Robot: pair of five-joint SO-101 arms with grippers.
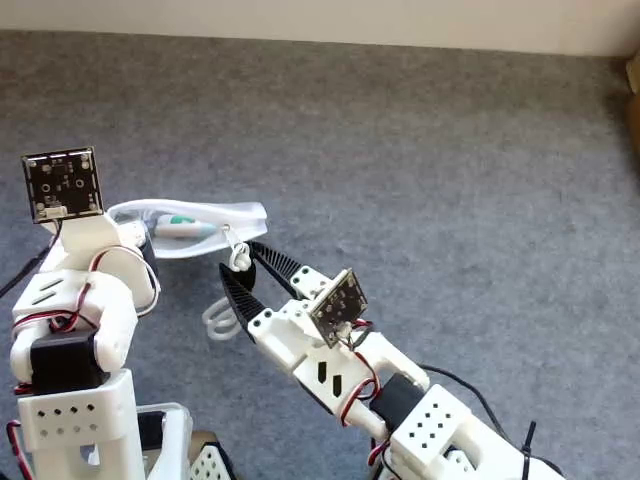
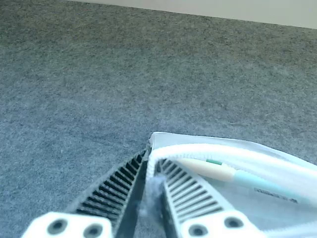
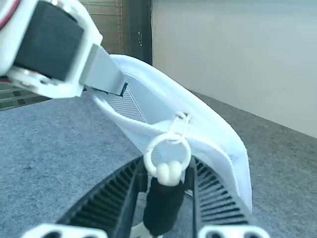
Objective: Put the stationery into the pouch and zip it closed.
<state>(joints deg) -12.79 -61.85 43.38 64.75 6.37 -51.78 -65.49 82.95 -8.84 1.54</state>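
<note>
A clear pouch [image 1: 200,222] is held above the grey carpet with a white and teal pen [image 1: 182,226] inside. My left gripper [image 2: 150,161] is shut on the pouch [image 2: 257,163] at one end edge, with the pen [image 2: 223,171] just beyond its fingers. In the high view that arm [image 1: 75,300] stands at the left. At the other end, my right gripper [image 1: 237,258] has its black fingers on both sides of the white ring zipper pull [image 3: 167,153]. The jaws are part open around it, and the pouch [image 3: 198,124] is lifted here.
Grey carpet [image 1: 430,150] stretches free to the far side and right. A white loop [image 1: 215,320] hangs above the carpet beside the right arm's fingers. A pale wall [image 1: 400,20] borders the far edge.
</note>
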